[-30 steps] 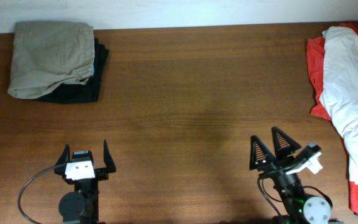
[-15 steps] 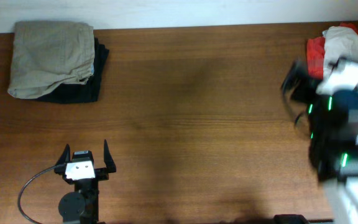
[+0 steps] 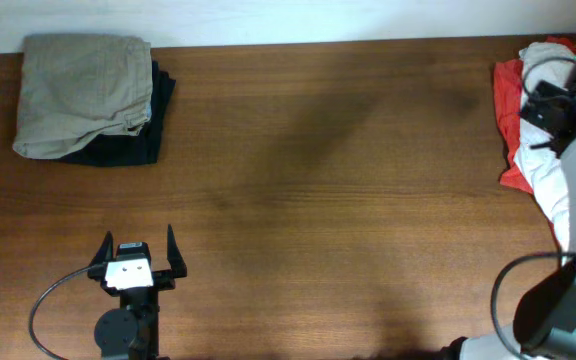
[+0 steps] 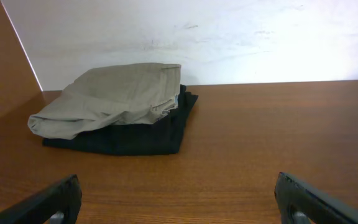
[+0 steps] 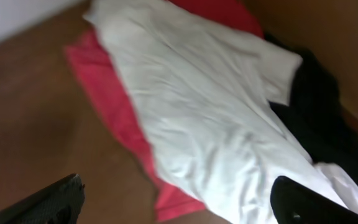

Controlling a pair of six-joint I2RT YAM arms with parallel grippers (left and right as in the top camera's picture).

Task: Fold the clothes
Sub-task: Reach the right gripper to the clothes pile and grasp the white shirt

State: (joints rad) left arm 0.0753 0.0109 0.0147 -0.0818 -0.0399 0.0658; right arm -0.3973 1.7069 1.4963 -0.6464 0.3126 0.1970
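The clothes, a white T-shirt, lie crumpled at the table's far right edge on top of a red T-shirt. My right arm reaches over that pile. In the right wrist view the white T-shirt fills the middle, and my right gripper hangs open above its lower part with nothing between the fingers. The shirt's chest print does not show. My left gripper stands open and empty near the front left edge, far from the shirt.
A khaki folded garment lies on a black one at the back left, in front of a white wall. The red T-shirt sticks out under the white one. A black garment lies beside them.
My right arm has swung from the table's front edge up to the far right, over the pile of shirts. The left arm has not moved.
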